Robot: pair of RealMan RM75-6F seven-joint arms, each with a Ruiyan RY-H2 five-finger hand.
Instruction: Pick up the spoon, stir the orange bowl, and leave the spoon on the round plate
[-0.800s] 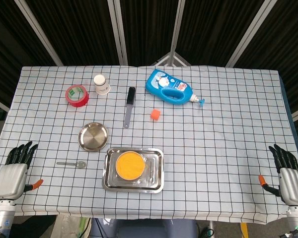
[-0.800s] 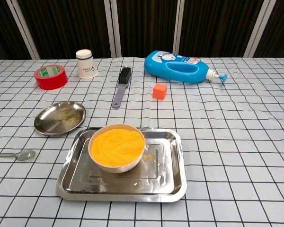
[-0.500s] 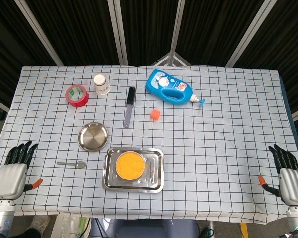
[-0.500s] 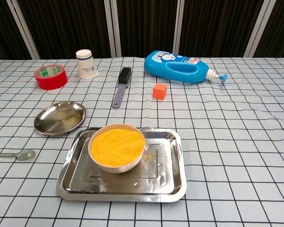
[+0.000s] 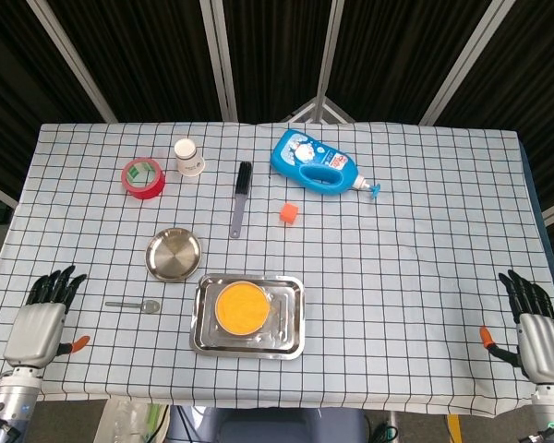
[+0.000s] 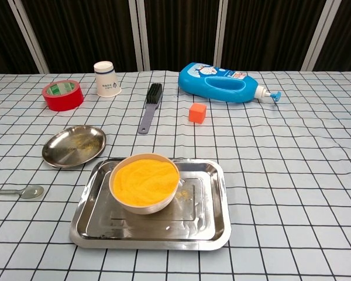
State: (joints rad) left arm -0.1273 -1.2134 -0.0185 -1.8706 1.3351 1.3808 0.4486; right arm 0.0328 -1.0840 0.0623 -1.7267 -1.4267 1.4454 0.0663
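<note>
A small metal spoon (image 5: 135, 305) (image 6: 19, 191) lies flat on the checked cloth, left of the steel tray (image 5: 292, 318) (image 6: 216, 216). The orange bowl (image 5: 240, 308) (image 6: 144, 181) stands inside that tray. The round steel plate (image 5: 174, 254) (image 6: 74, 145) sits just behind and left of the tray. My left hand (image 5: 39, 325) hovers at the front left table edge, palm down, fingers spread, holding nothing, a short way left of the spoon. My right hand (image 5: 537, 332) hovers open at the front right edge, far from everything. Neither hand shows in the chest view.
Along the back stand a red tape roll (image 5: 143, 177), a white paper cup (image 5: 189, 157), a black brush (image 5: 240, 196), an orange cube (image 5: 288, 213) and a blue detergent bottle (image 5: 315, 161) lying on its side. Bare checked cloth fills the right half.
My left hand has shifted slightly right and down, closer to the spoon. The right hand and all objects stay where they were.
</note>
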